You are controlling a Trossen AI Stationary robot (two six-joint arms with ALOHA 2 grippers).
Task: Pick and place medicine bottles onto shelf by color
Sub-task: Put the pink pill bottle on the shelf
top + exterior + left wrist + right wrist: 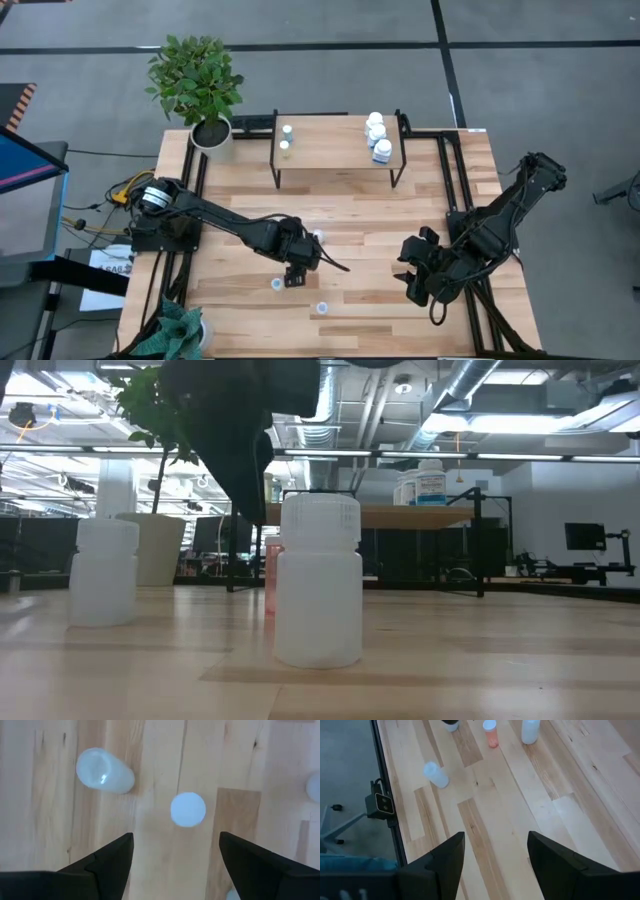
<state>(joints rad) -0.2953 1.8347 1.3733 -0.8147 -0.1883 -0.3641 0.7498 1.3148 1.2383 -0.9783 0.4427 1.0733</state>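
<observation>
My left gripper (296,274) hovers open over the table's middle, fingers pointing down; in its wrist view (175,837) a pale bottle cap (188,809) stands just ahead of the fingertips and a second white bottle (104,771) stands farther off. Small white bottles stand on their bases on the table (277,284) (322,308) (316,238). The low view shows two white bottles (318,580) (104,572) and a red vial (271,572) behind. The shelf (340,160) holds two vials (286,139) and three white bottles (378,135). My right gripper (412,283) waits open at the right.
A potted plant (197,85) stands at the far left corner beside the shelf. A black frame rail (447,190) runs along the table's right side. A green leafy object (180,335) lies at the near left corner. Bare wood lies between the two grippers (365,260).
</observation>
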